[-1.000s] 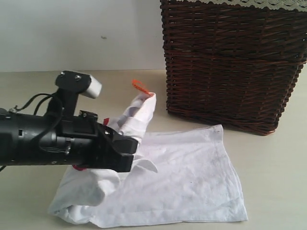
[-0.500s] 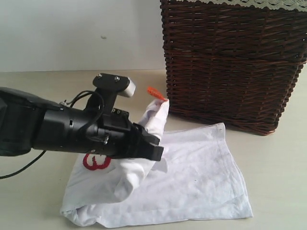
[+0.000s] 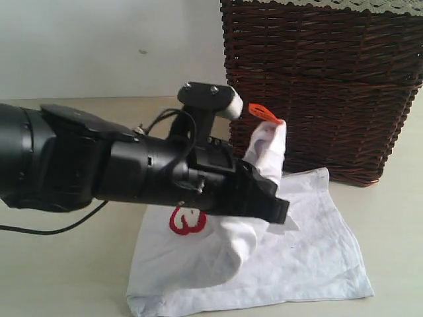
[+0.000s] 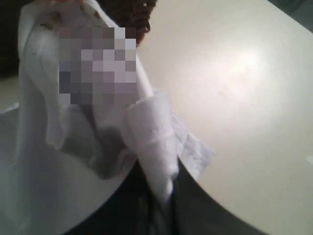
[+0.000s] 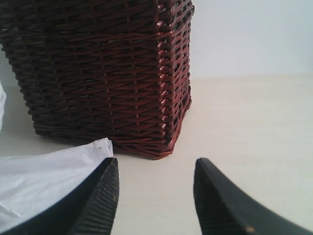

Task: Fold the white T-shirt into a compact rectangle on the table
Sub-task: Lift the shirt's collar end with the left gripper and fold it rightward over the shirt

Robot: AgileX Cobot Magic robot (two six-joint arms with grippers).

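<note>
Left side first: the left hand (image 3: 276, 210) reaches across, well above the desk (image 3: 59, 284), jaws pinched together on a bunch of the shirt (image 3: 304, 264). A peak of white cloth stands lifted above it, with the orange tag (image 3: 263, 113) right at the top. Just under the arm, the red lettering (image 3: 187, 221) shows on a layer lying flat.

The rest of the shirt is spread on the desk in a rumpled four-sided patch with an uneven near edge. I'd call this mid-fold. One part looks doubled over, but nothing is squared off yet. The held bunch has to be laid down and smoothed, and probably one more fold is needed before it's a compact rectangle. How many layers sit beneath the arm I can't say, as the arm hides them.

Moving right, the basket (image 3: 317, 86) stands at the back, just beside the shirt's far edge. The raised peak is near its wall, so the cloth or tag could brush the wicker if it swings that way.

Far right, the right hand (image 5: 156, 196) hovers well above bare desk, jaws apart, nothing between them, a corner of the shirt beside one finger.
</note>
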